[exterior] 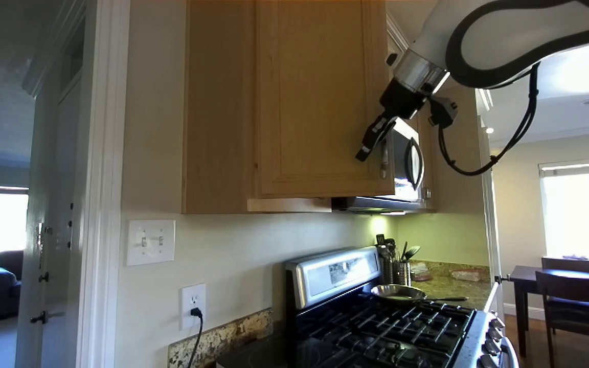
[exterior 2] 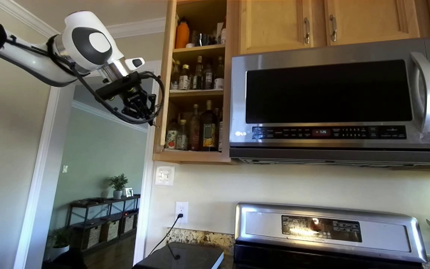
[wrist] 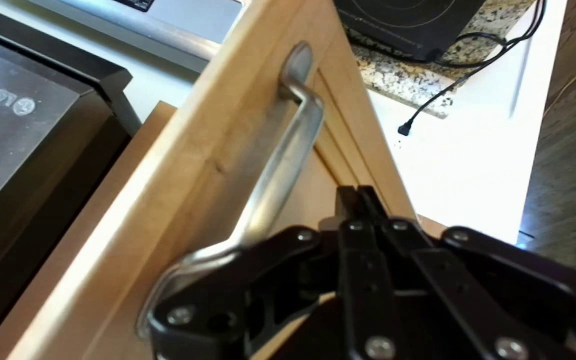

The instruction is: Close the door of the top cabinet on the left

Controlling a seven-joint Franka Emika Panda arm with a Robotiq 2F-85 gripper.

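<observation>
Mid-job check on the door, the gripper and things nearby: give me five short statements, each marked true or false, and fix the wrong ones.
1. The door with the bar handle stands open. True.
2. The gripper is shut, its fingertips together. True.
3. The bar handle is clamped between the fingertips. False: it lies to one side of them.
4. The top cabinet, beside the microwave, holds bottles. True.
5. The microwave is open. False: it is shut.

In an exterior view the white arm (exterior: 517, 41) extends from the upper right, its silver wrist (exterior: 420, 70) angled down, the black gripper (exterior: 363, 153) tilted below it with its tip lowest. In the wrist view the two fingers (wrist: 347, 201) lie side by side, their tips together.
</observation>
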